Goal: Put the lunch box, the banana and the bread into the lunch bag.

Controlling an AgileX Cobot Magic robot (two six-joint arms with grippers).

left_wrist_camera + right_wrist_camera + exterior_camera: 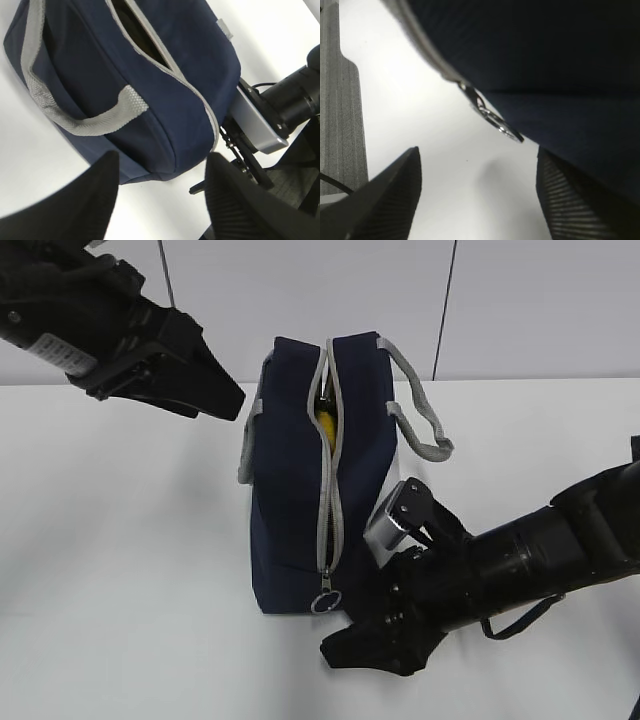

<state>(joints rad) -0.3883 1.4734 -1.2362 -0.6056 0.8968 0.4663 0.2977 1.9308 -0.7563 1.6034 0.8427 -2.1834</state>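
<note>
Your right hand [375,648] sits low at the lower centre of the exterior frame, fingers spread wide and gripping nothing. In the right wrist view the two dark ribbed fingers [380,200] stand apart at the bottom corners with bare white desk [470,200] between them, and the small metal ring pull [495,120] of the zipper hangs just above that gap, at the bottom edge of the bag; you cannot tell whether a finger touches it.

Your left hand [225,390] hangs in the upper left of the exterior frame, raised above the desk and just left of the bag's top. Its fingers [75,210] are also parted and empty, with the bag's near corner showing between them in the left wrist view.

The large navy-blue fabric lunch bag [290,490] stands upright in the middle of the frame on the white desk [120,560], its grey webbing handles [420,420] drooping to either side. Its grey zipper [325,510] runs down the facing side; the lower part is open just a little, the upper part gapes. Through that gap at the top centre you can see a sliver of the curved yellow banana [325,420] inside the bag. The rest of the interior is dark, so you cannot tell what else lies in there.
</note>
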